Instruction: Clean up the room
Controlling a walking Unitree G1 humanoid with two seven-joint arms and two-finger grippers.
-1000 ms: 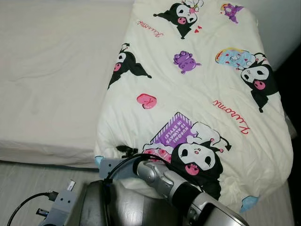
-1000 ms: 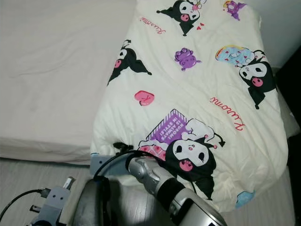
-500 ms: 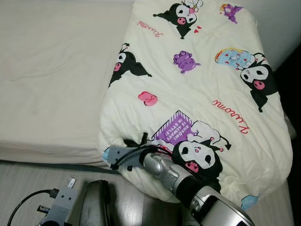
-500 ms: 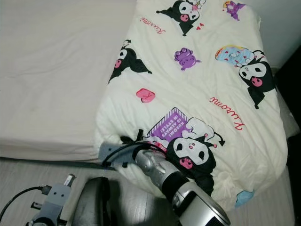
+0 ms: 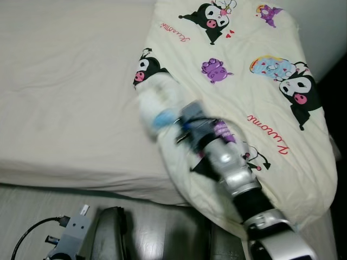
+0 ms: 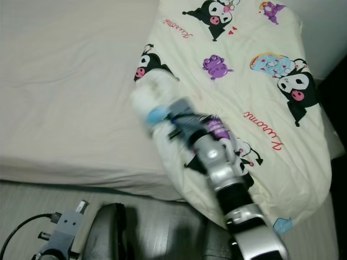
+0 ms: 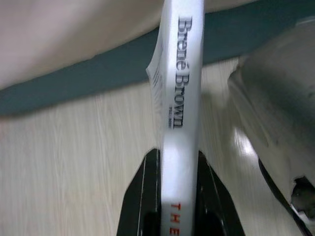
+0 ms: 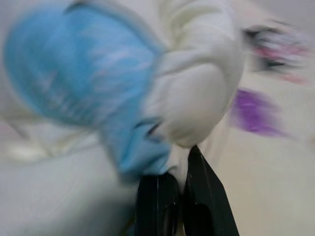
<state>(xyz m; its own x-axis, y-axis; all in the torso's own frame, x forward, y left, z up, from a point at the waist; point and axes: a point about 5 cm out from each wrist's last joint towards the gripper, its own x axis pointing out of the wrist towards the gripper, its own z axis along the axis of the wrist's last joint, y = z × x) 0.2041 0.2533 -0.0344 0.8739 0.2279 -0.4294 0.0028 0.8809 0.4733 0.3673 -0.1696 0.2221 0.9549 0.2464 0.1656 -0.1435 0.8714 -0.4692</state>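
Over the bed (image 5: 65,97), right gripper (image 8: 179,162) clamped on the quilt (image 5: 260,92) corner, now swung up from the near edge (folding under way); left gripper (image 7: 178,196) clamped on a book (image 7: 182,98).

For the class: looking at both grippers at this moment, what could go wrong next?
1. The right gripper pinches only a bunched corner of the cartoon-print quilt mid-swing; the fabric might slip free.
2. The left gripper clamps a white book by its lower end above the wooden floor; it could drop.

Pale wooden floor (image 7: 74,162) beneath a sheet-covered mattress (image 5: 65,97).
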